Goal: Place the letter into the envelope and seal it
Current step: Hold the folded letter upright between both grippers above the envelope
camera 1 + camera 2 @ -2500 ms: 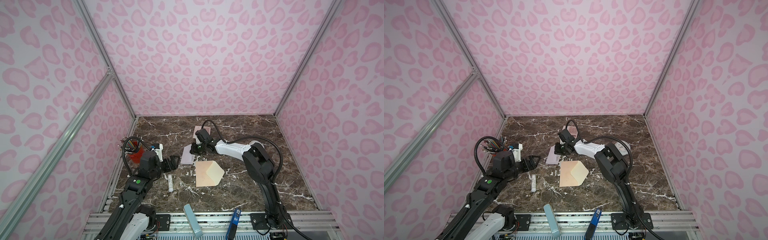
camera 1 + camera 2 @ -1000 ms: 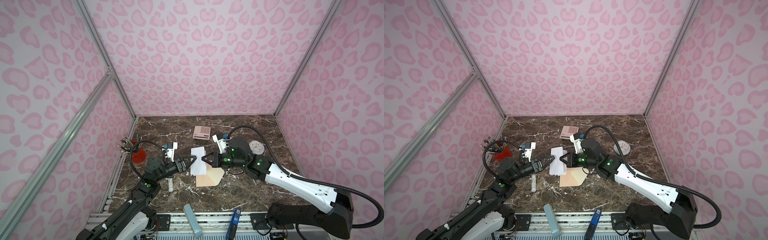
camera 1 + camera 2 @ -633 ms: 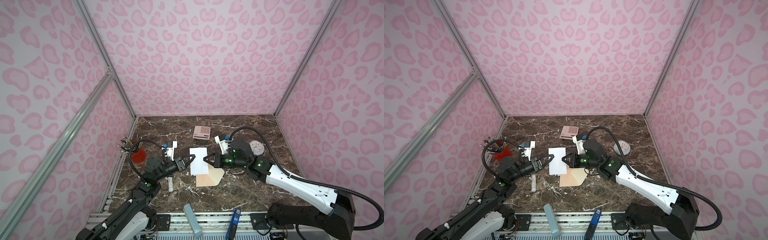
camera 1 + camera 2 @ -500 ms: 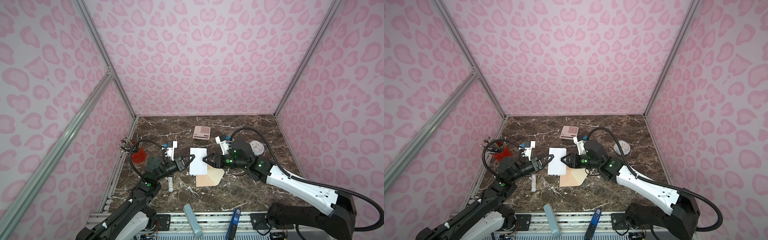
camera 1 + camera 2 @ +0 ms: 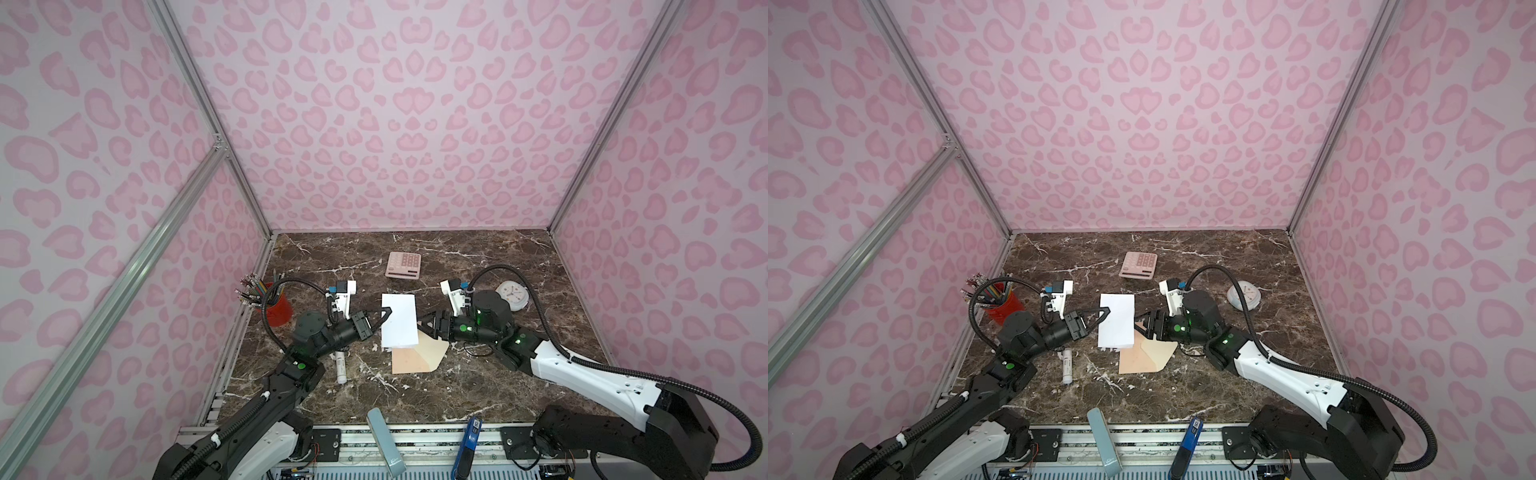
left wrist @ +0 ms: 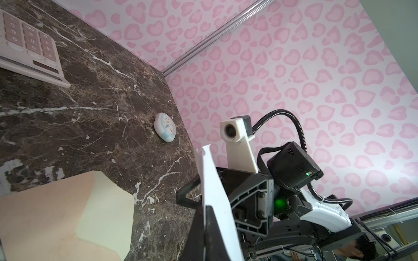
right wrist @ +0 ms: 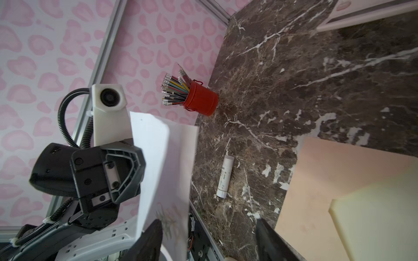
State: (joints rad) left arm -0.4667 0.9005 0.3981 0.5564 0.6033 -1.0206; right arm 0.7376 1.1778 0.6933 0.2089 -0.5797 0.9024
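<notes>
The letter (image 5: 399,320) (image 5: 1116,320) is a white sheet held upright in the air above the table's middle. My left gripper (image 5: 384,316) (image 5: 1103,316) is shut on its left edge, and in the left wrist view the fingers (image 6: 212,228) pinch the sheet (image 6: 214,192). My right gripper (image 5: 424,326) (image 5: 1140,326) (image 7: 210,237) stands open at the letter's right edge. The printed corner (image 7: 167,217) lies beside one finger, unpinched. The peach envelope (image 5: 411,359) (image 5: 1138,359) (image 6: 45,214) (image 7: 328,176) lies flat beneath, cream flap (image 5: 434,347) (image 7: 373,214) open.
A pink calculator (image 5: 403,264) lies at the back. A white clock (image 5: 514,295) sits behind the right arm. A red pencil cup (image 5: 276,309) stands by the left wall, with a white glue stick (image 5: 340,368) near the left arm. A grey-blue case (image 5: 384,440) rests on the front rail.
A second ago my right gripper held the letter with the left open around its edge. The left has shut on the letter and the right has opened and let go.
</notes>
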